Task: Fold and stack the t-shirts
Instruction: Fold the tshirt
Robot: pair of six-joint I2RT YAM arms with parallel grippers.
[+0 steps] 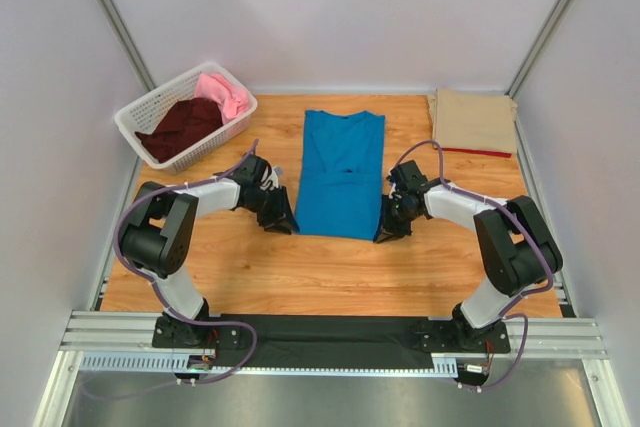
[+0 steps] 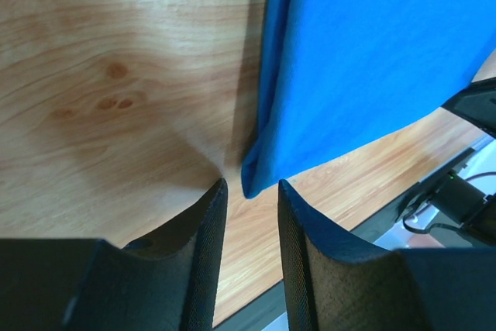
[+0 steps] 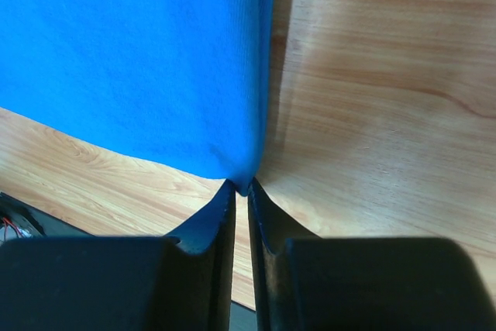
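Note:
The bright blue t-shirt [image 1: 340, 172] lies flat in a long folded strip on the middle of the table, collar end at the far side. My left gripper [image 1: 283, 217] is at its near left corner. In the left wrist view the gripper [image 2: 252, 185] is open, and the blue t-shirt's [image 2: 372, 52] corner lies just at the fingertips, not pinched. My right gripper [image 1: 388, 227] is at the near right corner. In the right wrist view the gripper [image 3: 241, 185] is shut on the corner tip of the blue t-shirt [image 3: 132, 52].
A folded tan t-shirt [image 1: 472, 119] lies at the back right, with a red t-shirt edge [image 1: 478, 152] showing under it. A white lattice basket [image 1: 150, 107] at the back left holds a dark maroon t-shirt [image 1: 182, 127] and a pink t-shirt [image 1: 226, 95].

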